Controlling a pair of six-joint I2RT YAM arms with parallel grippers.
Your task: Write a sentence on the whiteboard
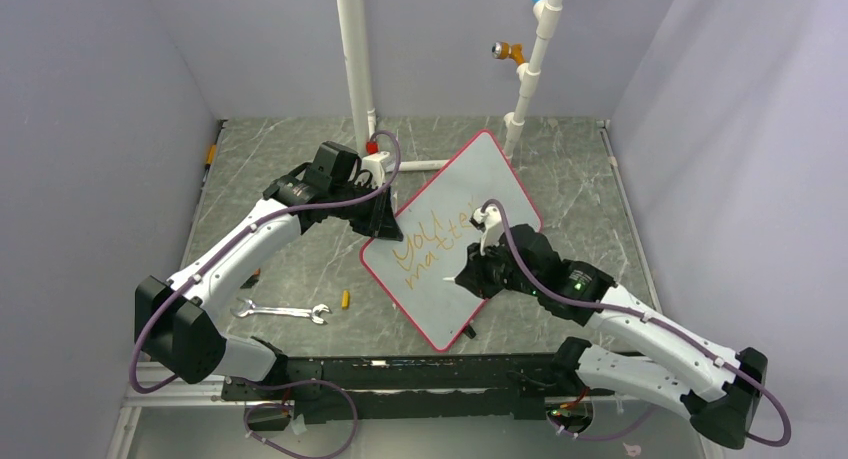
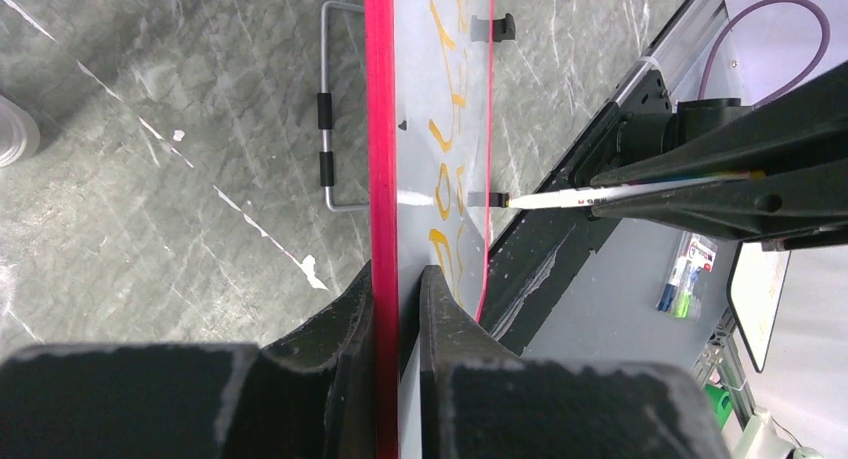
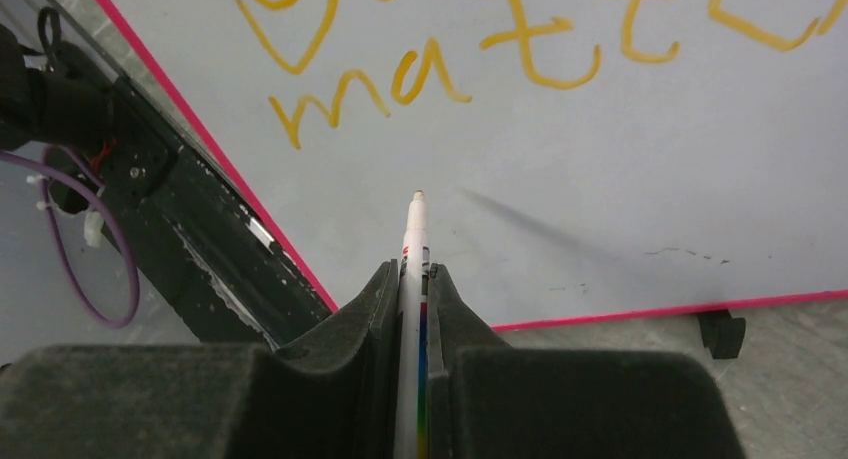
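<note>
Clamps left gripper closed on left rim of whiteboard to steady it; pinches marker in closed right gripper, tip poised on near side of sentence.

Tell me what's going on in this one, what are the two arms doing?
The left gripper is clamped on the red rim of the whiteboard, steadying it. The right gripper holds a marker pointed at the board's bare area below the orange sentence, which reads roughly "You matter". The tip's shadow sits apart from it, so the tip seems lifted off the surface. A wrench lies on the table to the board's left.
</note>
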